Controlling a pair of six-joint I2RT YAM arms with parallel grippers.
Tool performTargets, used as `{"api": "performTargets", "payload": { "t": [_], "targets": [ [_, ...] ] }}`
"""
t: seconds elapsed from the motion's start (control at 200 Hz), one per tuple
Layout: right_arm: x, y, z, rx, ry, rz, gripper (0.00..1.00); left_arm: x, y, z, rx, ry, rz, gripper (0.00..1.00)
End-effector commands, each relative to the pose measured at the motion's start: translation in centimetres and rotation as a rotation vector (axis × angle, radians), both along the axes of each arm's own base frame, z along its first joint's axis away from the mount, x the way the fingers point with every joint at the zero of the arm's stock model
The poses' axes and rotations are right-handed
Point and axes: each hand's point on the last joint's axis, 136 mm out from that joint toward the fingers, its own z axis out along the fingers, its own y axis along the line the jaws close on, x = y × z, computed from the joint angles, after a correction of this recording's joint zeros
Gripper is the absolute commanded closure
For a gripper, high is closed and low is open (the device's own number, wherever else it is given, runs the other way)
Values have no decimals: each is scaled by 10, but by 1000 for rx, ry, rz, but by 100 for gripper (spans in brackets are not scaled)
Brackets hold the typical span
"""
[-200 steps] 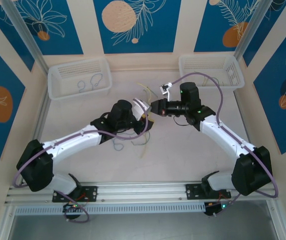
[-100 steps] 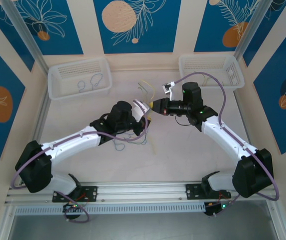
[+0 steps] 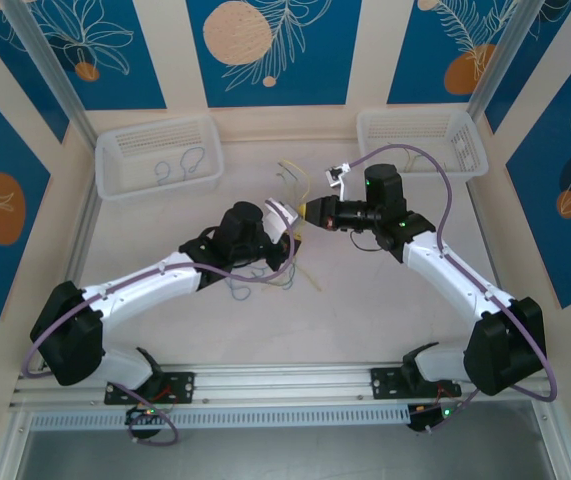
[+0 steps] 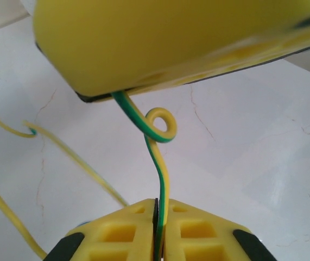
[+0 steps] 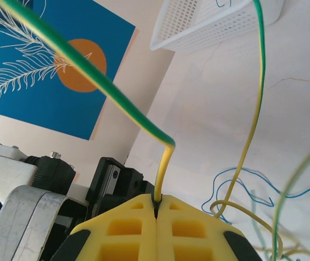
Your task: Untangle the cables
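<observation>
Cables [image 3: 283, 281]: thin, curly green-yellow wire [image 4: 156, 155] clamped in left pincer [image 4: 158, 209] and right pincer [image 5: 156, 204], both closed.

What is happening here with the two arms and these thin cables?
Two robot arms are working on a tangle of thin cables in the middle of the table. The left arm's fingers and the right arm's fingers are both shut on one green-and-yellow cable. It runs between them with a small loop in it. Other loose cables, some of them blue, lie on the table below. A white basket at the far left holds a few blue cables.
</observation>
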Motion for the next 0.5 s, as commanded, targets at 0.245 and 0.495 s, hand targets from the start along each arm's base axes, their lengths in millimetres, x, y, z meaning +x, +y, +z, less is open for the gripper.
{"api": "performTargets", "payload": {
  "t": [0.245,0.495],
  "targets": [
    [0,-22,5,12,-67,-78,40,2,0,28,-63,-55,16,100],
    [14,-63,-22,116,10,-225,27,-1,3,35,-92,-70,19,100]
  ]
}}
